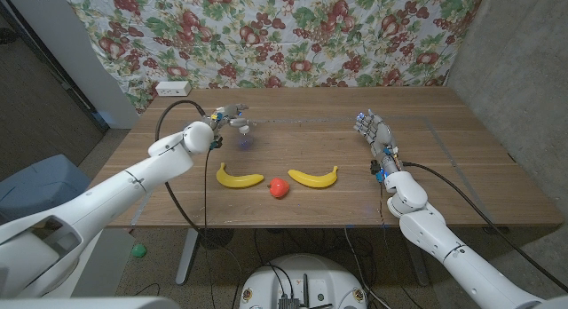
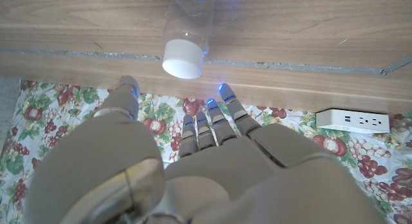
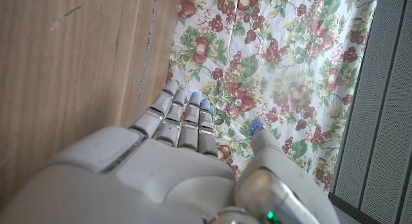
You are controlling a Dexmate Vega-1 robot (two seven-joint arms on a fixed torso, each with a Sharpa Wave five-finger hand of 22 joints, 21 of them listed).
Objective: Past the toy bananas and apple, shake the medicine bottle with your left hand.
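Observation:
The medicine bottle [image 1: 240, 131], clear with a white cap, stands upright on the table beyond the left toy banana [image 1: 240, 177]. The red toy apple [image 1: 279, 188] lies between that banana and the right toy banana [image 1: 313, 177]. My left hand [image 1: 224, 114] hovers just behind and left of the bottle, fingers spread and holding nothing. In the left wrist view the bottle's cap [image 2: 182, 56] sits just past my left hand [image 2: 193, 159], in line with the gap between thumb and fingers. My right hand [image 1: 374, 131] is held at the table's right with fingers straight, and in its wrist view the right hand [image 3: 187, 159] is empty.
A white power strip [image 1: 173, 87] lies at the table's back left edge, also seen as the power strip [image 2: 354, 120]. A floral cloth [image 1: 293, 34] hangs behind the table. A grey wall stands to the right.

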